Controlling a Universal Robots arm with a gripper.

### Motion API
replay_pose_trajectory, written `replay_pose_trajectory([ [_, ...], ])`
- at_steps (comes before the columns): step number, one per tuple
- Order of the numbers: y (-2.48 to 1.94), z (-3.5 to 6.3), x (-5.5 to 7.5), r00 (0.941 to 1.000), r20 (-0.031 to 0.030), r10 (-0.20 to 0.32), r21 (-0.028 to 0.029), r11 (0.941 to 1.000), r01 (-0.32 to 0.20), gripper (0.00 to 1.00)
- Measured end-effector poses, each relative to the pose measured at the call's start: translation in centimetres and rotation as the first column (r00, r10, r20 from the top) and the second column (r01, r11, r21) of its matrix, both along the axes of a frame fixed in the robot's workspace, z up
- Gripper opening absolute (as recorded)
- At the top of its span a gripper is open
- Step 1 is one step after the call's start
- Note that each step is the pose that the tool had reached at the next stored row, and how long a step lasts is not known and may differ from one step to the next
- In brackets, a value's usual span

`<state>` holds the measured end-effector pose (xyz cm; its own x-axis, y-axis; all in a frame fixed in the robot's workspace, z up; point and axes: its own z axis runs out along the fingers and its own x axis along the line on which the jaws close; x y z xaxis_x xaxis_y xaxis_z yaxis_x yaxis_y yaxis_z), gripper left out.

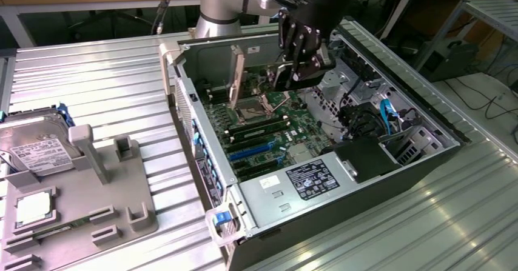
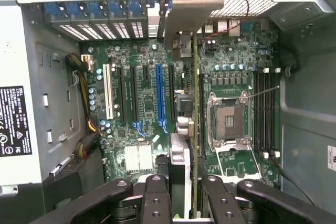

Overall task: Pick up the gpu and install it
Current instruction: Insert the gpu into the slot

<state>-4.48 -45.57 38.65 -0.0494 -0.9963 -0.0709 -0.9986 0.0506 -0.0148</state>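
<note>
The arm (image 1: pixel 222 7) reaches in from the far side of the scene with the wrist directed downward, and the gripper (image 1: pixel 304 68) points its black fingers (image 2: pixel 156 198) straight down, jaws partly closed and clamped against both faces of the edge-on gpu (image 2: pixel 190 11).

Green rules inside the grey computer case (image 1: pixel 275 201): a deep green motherboard (image 2: pixel 142 129) striped with black slots, one blue slot (image 2: pixel 160 95) and one white slot (image 2: pixel 109 92). The gripper (image 2: pixel 186 203) is matte black. The gpu (image 2: pixel 187 124) shows a thin green edge and a plain silver bracket (image 2: pixel 191 3). A black label (image 1: pixel 312 179) carries white print, and a cable (image 1: pixel 387 110) runs bright blue. The table (image 1: pixel 105 77) is silver, ribbed in long parallel lines. The tray (image 1: pixel 121 186) is flat grey. The hard drive (image 1: pixel 33 131) is silver with a white label.
</note>
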Motion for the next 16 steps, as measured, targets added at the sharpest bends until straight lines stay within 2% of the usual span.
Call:
replay_pose_trajectory([
  [2, 0.10, -0.11, 0.0, 1.0000, 0.0000, 0.001, -0.0007, 1.0000, -0.001, 0.28],
  [3, 0.12, -0.53, 0.0, 1.0000, 0.0000, 0.001, -0.0166, 0.9999, -0.001, 0.28],
  [4, 0.14, -0.84, 0.0, 1.0000, 0.0000, 0.001, -0.0261, 0.9997, -0.001, 0.28],
  [5, 0.23, -1.39, -0.1, 1.0000, 0.0000, 0.006, -0.0263, 0.9996, -0.006, 0.28],
  [6, 0.39, -2.28, -0.3, 0.9991, 0.0000, 0.041, -0.0264, 0.9988, -0.041, 0.28],
  [7, 0.48, -3.28, -0.5, 0.9990, -0.0003, 0.045, -0.0331, 0.9984, -0.045, 0.28],
  [9, 0.64, -5.10, -1.0, 0.9995, -0.0005, 0.031, -0.0383, 0.9988, -0.031, 0.28],
  [12, 0.64, -6.49, -1.6, 0.9995, -0.0024, 0.030, -0.0382, 0.9988, -0.030, 0.28],
  [16, 0.64, -6.99, -1.9, 0.9995, -0.0024, 0.030, -0.0382, 0.9988, -0.030, 0.28],
])
